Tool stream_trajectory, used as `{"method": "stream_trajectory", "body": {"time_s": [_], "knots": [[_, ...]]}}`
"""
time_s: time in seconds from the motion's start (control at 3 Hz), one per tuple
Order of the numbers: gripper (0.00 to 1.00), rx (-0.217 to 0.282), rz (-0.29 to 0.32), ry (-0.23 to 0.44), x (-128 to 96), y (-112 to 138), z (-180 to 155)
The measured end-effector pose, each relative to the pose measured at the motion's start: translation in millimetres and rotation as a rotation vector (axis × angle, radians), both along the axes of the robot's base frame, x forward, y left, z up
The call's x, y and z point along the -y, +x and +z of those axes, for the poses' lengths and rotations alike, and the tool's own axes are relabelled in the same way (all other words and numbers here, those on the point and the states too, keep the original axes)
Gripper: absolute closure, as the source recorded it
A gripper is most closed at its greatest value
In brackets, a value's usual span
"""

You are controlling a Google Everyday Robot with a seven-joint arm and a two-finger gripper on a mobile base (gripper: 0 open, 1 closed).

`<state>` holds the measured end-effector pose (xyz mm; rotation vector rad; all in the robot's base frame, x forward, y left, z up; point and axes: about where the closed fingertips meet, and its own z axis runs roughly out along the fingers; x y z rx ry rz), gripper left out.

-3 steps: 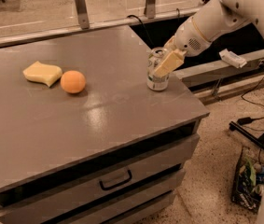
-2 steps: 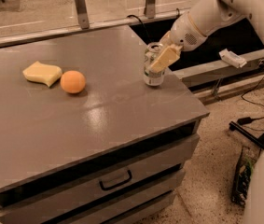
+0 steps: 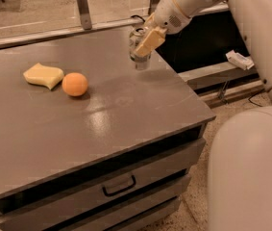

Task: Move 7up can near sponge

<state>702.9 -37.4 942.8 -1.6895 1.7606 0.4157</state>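
Observation:
The 7up can (image 3: 138, 52) is silver with a little green, upright, held just above the grey cabinet top (image 3: 102, 109) near its far right edge. My gripper (image 3: 144, 41) is shut on the can, its tan fingers (image 3: 150, 41) around the can's upper half. The white arm comes in from the upper right. The pale-yellow sponge (image 3: 43, 75) lies flat at the far left of the top, well to the left of the can.
An orange ball (image 3: 75, 84) sits just right of the sponge, between it and the can. The cabinet has drawers (image 3: 121, 186) in front. A railing (image 3: 78, 28) runs behind. The robot's white body (image 3: 251, 172) fills the right foreground.
The gripper has carried the can up off the top and leftward, away from the right edge toward the back middle. The sponge and ball have not moved.

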Motion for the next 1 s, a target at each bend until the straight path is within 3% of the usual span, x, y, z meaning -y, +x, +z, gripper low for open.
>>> {"method": "stream_trajectory", "body": {"time_s": [0.67, 1.0], "knots": [[1.00, 0.023, -0.045, 0.132, -50, 30, 5], [1.00, 0.020, -0.026, 0.187, -82, 34, -6]]}}
